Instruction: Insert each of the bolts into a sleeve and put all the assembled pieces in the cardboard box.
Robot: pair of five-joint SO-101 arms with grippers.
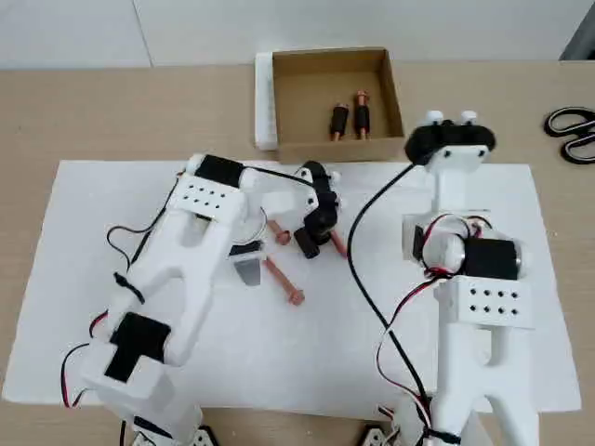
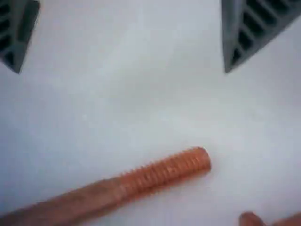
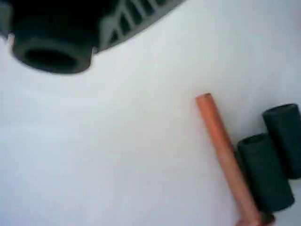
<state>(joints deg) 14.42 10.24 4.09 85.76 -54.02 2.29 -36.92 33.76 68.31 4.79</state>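
Cardboard box (image 1: 325,149), one, at the far side of the bench (image 1: 93,111), just beyond the white sheet (image 1: 84,279). Inside it we count two assembled pieces (image 1: 339,121) (image 1: 361,113), side by side on its floor.

Loose bolts (image 1: 284,281) (image 1: 278,231) (image 1: 337,244), three by our count in the high view, all on the sheet near its middle, between the two arms.

Left pincer (image 2: 123,70), one. Its fingers are spread wide and grip nothing. It hangs over the sheet, near the threaded end of a bolt (image 2: 164,172) lying there.

Right pincer (image 3: 80,37), one. We read it as clamped on a black sleeve (image 3: 51,55), carried clear of the sheet.

Loose sleeves (image 3: 264,176) (image 3: 283,136), two, black, side by side on the sheet. One touches a bolt (image 3: 221,141) lying alongside.

Scissors (image 1: 569,130), one pair, on the bare bench at the right edge, off the sheet.
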